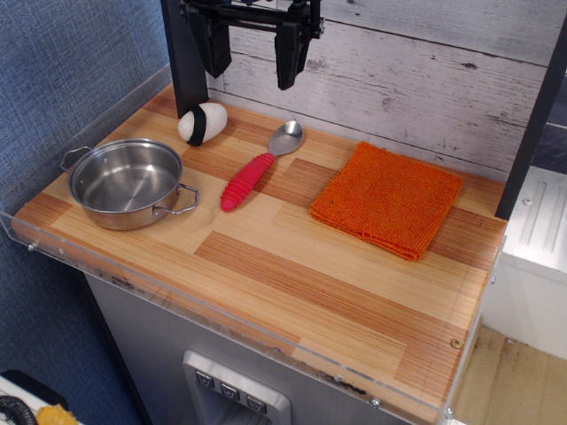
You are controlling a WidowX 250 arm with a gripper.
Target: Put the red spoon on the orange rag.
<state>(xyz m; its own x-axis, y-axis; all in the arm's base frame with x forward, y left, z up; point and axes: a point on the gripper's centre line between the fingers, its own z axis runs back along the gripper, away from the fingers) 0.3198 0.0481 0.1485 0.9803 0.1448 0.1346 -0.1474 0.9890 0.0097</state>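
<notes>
The red spoon (255, 171) lies flat on the wooden table top, its ribbed red-pink handle pointing front-left and its silver bowl toward the back wall. The orange rag (387, 198) lies flat to its right, apart from the spoon. My gripper (252, 55) hangs high above the back of the table, over the spoon's bowl end, with its two black fingers (291, 55) spread apart and nothing between them.
A steel pot (127, 182) with two handles stands at the left. A white egg-shaped object with a black band (202, 122) lies behind it near the back wall. A clear acrylic rim (266, 341) edges the table's front and right.
</notes>
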